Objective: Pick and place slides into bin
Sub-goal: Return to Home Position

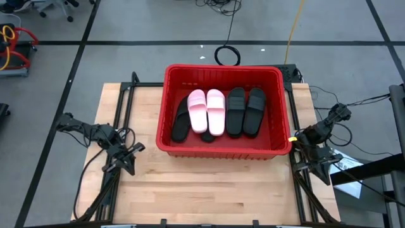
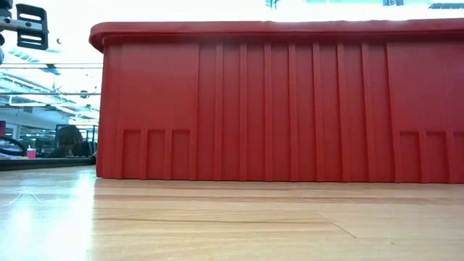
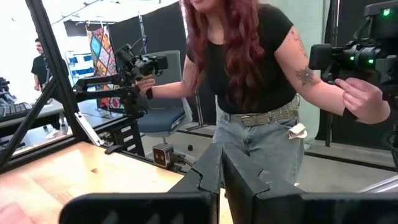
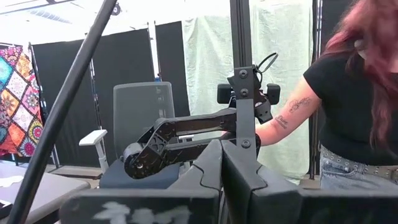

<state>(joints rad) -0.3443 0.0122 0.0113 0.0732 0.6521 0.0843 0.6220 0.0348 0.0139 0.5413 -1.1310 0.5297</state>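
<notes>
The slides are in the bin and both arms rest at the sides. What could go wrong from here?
1. The leftmost black slide lies slanted, partly under a pink slide; moving the bin could shift the pile.
2. Loose cables loop beside the left gripper; they might snag when that arm moves.
3. A person stands close beyond the table, as both wrist views show; a swing of the right gripper and its arm might reach them.

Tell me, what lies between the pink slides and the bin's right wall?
Two black slides, side by side, as the high view shows.
</notes>
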